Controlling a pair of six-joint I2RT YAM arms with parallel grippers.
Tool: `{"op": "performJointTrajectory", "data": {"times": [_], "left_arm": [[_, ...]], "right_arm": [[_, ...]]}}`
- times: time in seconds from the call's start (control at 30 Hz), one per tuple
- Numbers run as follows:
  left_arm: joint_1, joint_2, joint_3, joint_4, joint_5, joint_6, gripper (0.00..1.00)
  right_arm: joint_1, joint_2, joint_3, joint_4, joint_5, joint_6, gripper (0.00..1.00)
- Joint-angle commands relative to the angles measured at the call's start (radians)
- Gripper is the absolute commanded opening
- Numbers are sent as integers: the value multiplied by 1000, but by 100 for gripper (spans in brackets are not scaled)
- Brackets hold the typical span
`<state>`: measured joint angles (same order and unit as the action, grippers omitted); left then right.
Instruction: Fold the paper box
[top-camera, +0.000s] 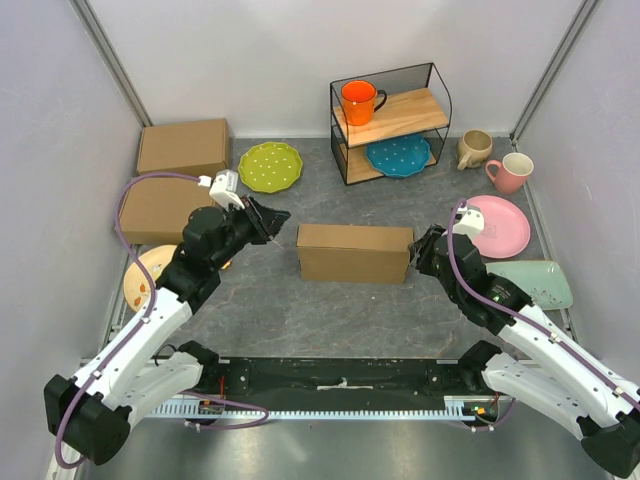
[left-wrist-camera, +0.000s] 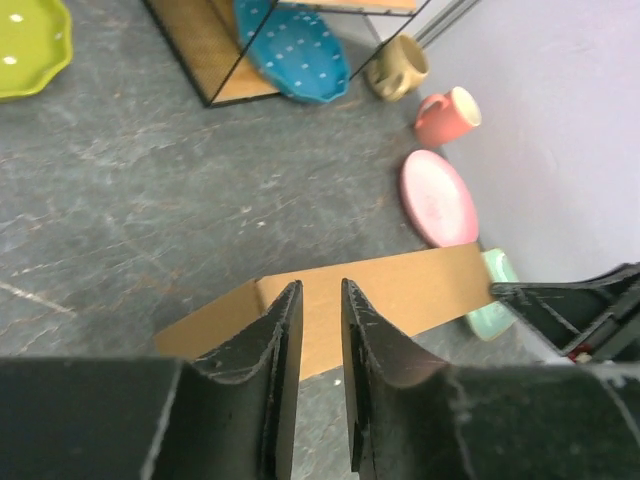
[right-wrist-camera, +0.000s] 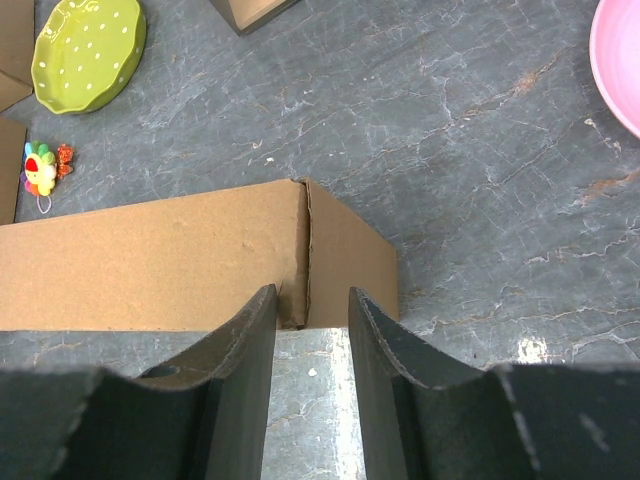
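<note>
The paper box (top-camera: 355, 252) sits folded between our left gripper (left-wrist-camera: 320, 288) and right gripper (right-wrist-camera: 312, 293), both slightly parted and empty. We should press its ends inward evenly, seating tabs without crushing corners.

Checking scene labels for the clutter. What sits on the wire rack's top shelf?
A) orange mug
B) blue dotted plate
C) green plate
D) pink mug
A: the orange mug stands on the top wooden shelf of the rack, while the blue dotted plate lies on the shelf below it.
</note>
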<state>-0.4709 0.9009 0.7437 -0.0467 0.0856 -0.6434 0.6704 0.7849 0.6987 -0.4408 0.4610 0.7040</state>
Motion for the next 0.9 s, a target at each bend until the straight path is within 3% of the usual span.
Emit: {"op": "performJointTrajectory", "data": {"times": [0.0,0.17,0.3,0.47,0.77,0.87], "left_arm": [[6,16,14,163,103,-53,23],[5,116,-29,241,264,-129,14],[5,171,-191,363,344,-208,12],[5,199,-250,335,313,-187,10],[6,184,-161,266,286,-133,13],[6,191,-164,269,284,-134,14]], "right_arm": [[5,20,-10,-139,-22,-21,41],[5,16,-18,-139,-22,-24,41],[5,16,-21,-136,-30,-21,41],[5,4,-7,-142,-30,-21,41],[3,-15,189,-107,-41,-57,44],[6,-19,206,-46,-67,-70,34]]}}
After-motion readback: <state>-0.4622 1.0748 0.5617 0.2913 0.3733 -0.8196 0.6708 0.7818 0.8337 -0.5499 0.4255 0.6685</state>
